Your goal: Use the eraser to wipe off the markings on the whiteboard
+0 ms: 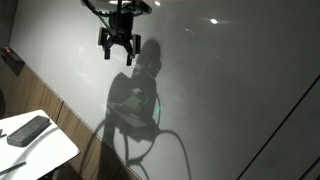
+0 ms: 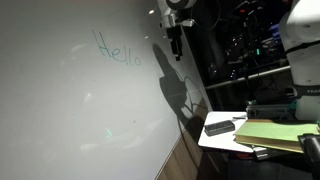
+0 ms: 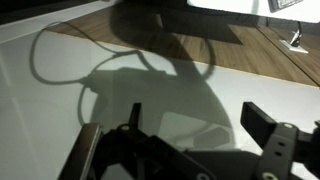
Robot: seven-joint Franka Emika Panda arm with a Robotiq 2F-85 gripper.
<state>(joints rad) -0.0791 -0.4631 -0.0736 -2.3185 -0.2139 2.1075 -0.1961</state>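
Note:
The whiteboard (image 1: 230,80) is a large glossy panel in both exterior views (image 2: 60,110) and fills the left of the wrist view (image 3: 40,130). The markings (image 2: 118,50), a thin cursive "Hello", show high on the board in an exterior view only. The eraser (image 1: 28,129), a dark oblong block, lies flat on a small white table (image 1: 50,152), also shown in an exterior view (image 2: 220,126). My gripper (image 1: 118,57) hangs high in front of the board, open and empty, far above the eraser and right of the markings (image 2: 175,50). Its fingers are spread in the wrist view (image 3: 200,125).
The arm's shadow falls across the board (image 1: 135,100). A yellow-green pad (image 2: 275,135) lies on the small white table (image 2: 222,142) beside the eraser. Dark equipment racks (image 2: 250,50) stand behind. Wood panelling (image 1: 85,135) runs below the board.

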